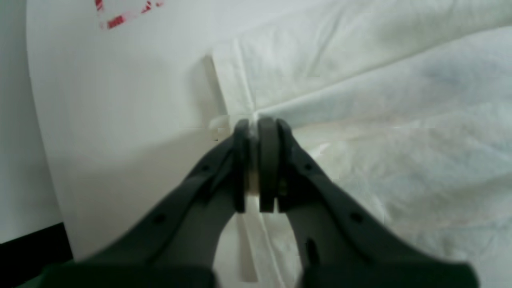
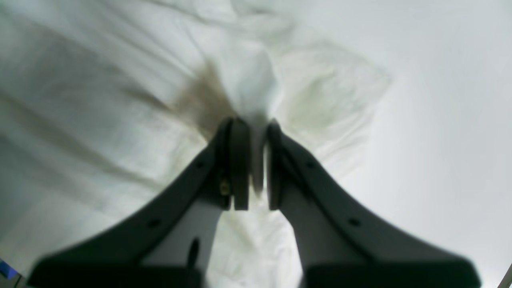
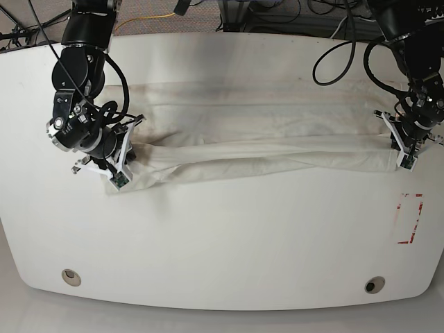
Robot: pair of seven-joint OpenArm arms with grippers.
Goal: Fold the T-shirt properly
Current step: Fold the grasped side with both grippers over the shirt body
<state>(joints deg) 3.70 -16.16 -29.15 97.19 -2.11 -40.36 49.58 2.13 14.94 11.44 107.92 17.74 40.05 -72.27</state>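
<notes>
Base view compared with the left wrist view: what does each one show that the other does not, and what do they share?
Only the base view shows the right gripper at the other end of the T-shirt, the whole white table and its two holes. Only the left wrist view shows the left gripper's fingers shut on a cloth edge. Both show the cream shirt, the table and the red marking.

bare table ahead — T-shirt (stretched) behind
</notes>
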